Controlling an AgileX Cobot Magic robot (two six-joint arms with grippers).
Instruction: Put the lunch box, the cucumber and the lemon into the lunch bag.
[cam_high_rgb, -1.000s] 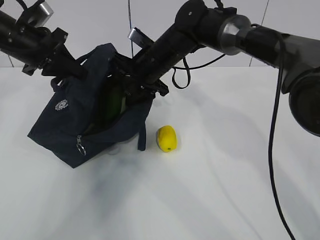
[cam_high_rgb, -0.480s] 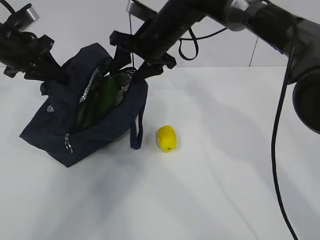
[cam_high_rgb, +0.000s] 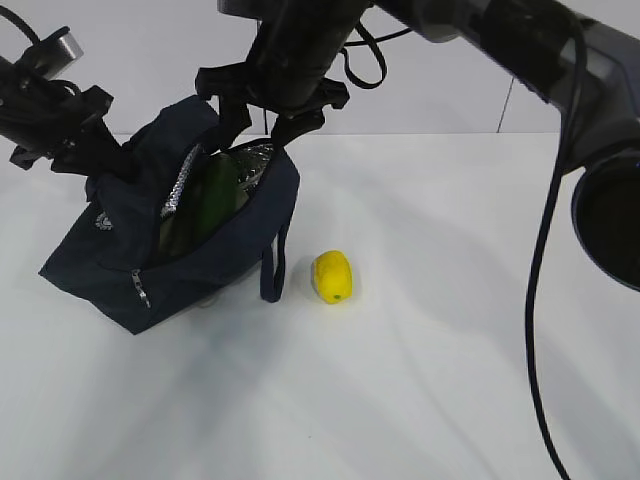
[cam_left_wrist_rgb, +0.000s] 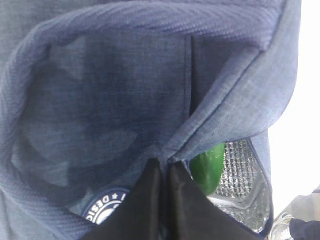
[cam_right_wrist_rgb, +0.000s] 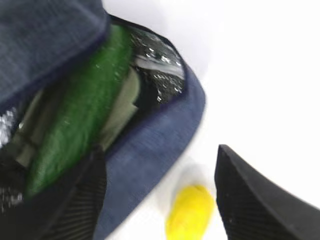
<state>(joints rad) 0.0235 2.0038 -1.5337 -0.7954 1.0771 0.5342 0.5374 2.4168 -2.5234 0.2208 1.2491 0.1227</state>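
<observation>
White table: left fingers pinch lunch bag; right fingers spread, empty.

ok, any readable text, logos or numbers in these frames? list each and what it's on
"DESI": start of white lettering on the round badge on the lunch bag, cut off by the left gripper.
The same badge in the exterior view: too small to read.
Nothing else carries text.

Left gripper fingers pinched together; right gripper fingers spread wide.
</observation>
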